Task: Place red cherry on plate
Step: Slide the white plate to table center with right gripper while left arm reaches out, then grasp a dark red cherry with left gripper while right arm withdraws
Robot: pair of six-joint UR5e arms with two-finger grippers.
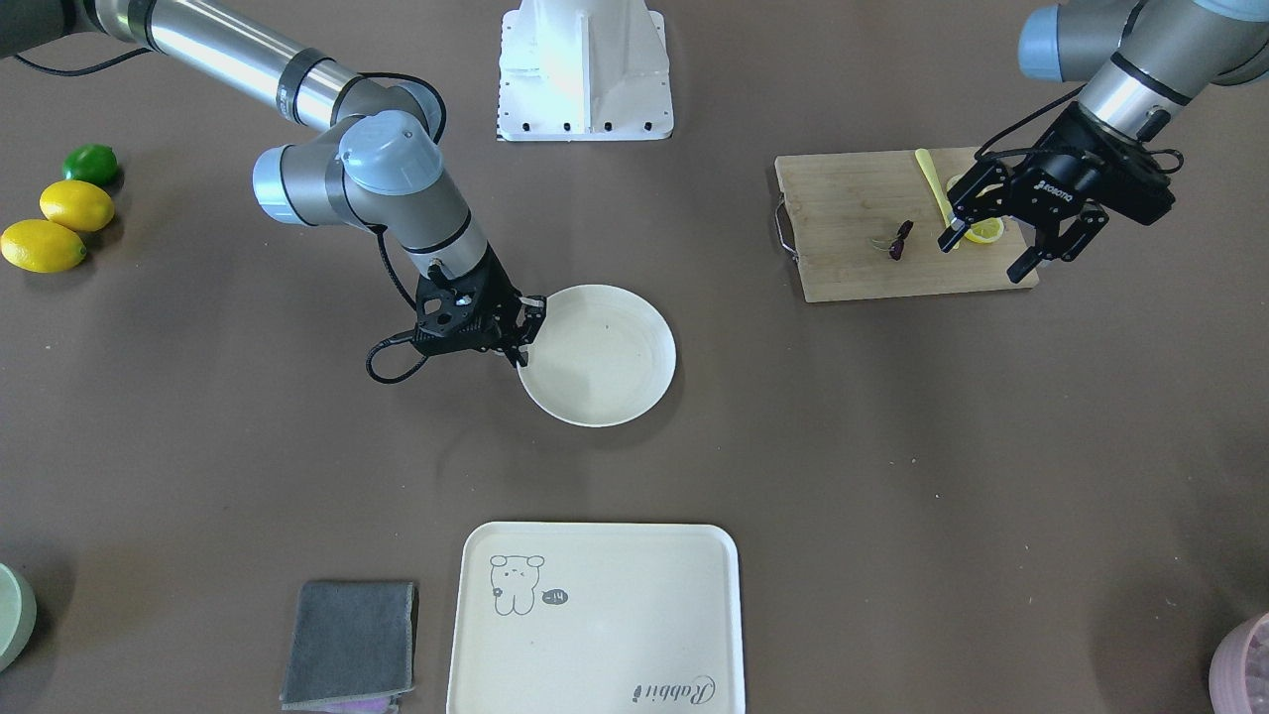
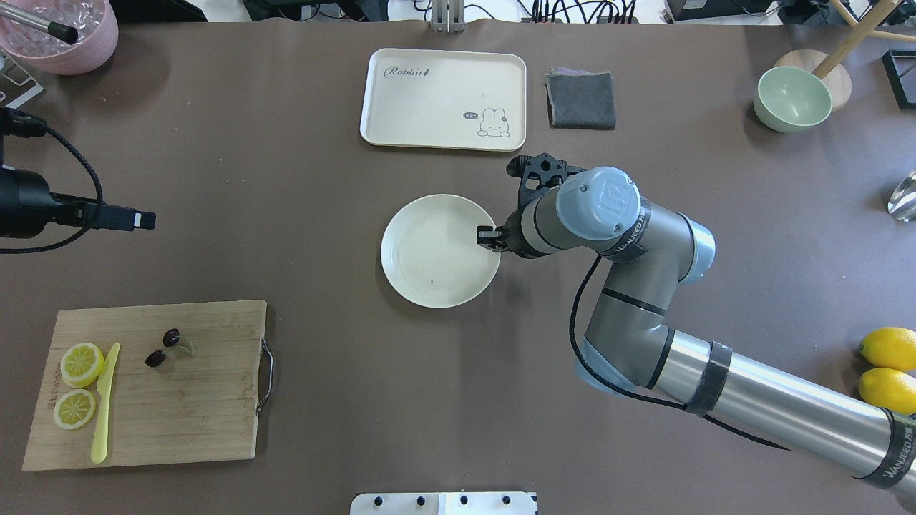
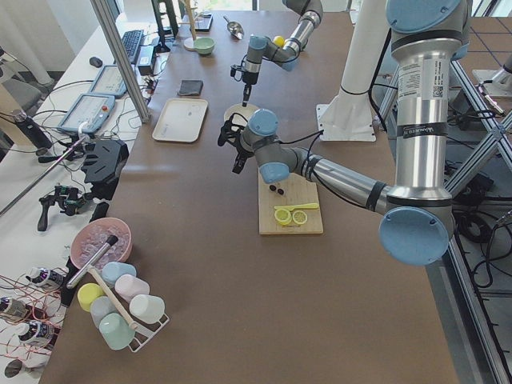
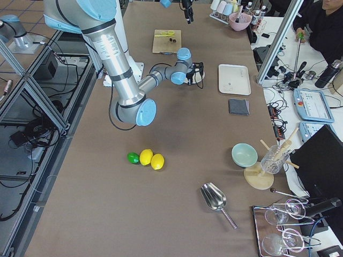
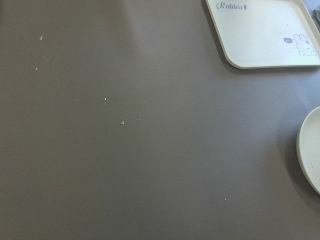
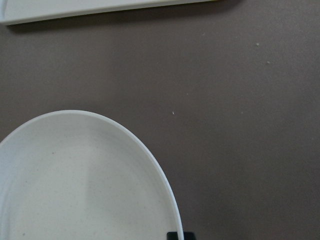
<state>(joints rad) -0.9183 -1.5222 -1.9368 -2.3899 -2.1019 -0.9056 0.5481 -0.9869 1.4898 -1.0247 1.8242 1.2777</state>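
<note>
The left gripper point(image 1: 986, 256) hangs over the far-left end of the cutting board point(image 2: 207, 400) with its jaws wide apart and nothing in them. Directly under it are a lemon slice point(image 2: 81, 363) and the yellow knife point(image 2: 105, 400). The red cherry point(image 1: 899, 241) lies on the board just to the right of them.

The right gripper point(image 1: 523, 332) sits at the right rim of the plate point(image 2: 429, 286), mid-bench, and seems pinched shut on that rim.

**Risks, as a judgement:**
- The cherry is tiny and round. Jaws closing slightly off target could nip the slice or knife instead, or flick the fruit across the board.
- A hold on the thin stem alone may slip in transit.
- The right gripper crowds the plate, so the incoming arm could clash with it. A nudge to the plate would move the target.
- The plate is shallow, so the cherry could roll out if dropped from too high.

**Counts:**
- One cherry pair of two fruits
- One plate
- One board
- Two lemon slices
- One knife
- One tray point(image 2: 429, 107)
- One grey cloth point(image 2: 581, 100)
- Two whole lemons point(image 1: 76, 205)
- One lime point(image 1: 91, 164)
- One green bowl point(image 2: 791, 98)
</note>
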